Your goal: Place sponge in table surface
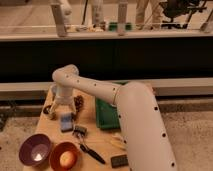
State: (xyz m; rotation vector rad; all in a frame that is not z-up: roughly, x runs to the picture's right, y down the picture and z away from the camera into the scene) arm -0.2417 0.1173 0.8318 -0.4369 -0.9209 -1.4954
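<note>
The light-blue sponge (66, 121) lies flat on the tan table surface (98, 143), toward its left side. My gripper (61, 110) hangs at the end of the white arm just behind and above the sponge, pointing down. Its two white fingers (52, 112) are spread apart and hold nothing. The sponge sits just in front of the fingertips, apart from them.
A green tray (107, 118) lies right of the sponge. A purple bowl (34, 149) and an orange bowl (64, 158) stand at the front left. A brown cone-like object (79, 102), a black-handled utensil (89, 149) and a flat black block (119, 160) also lie on the table.
</note>
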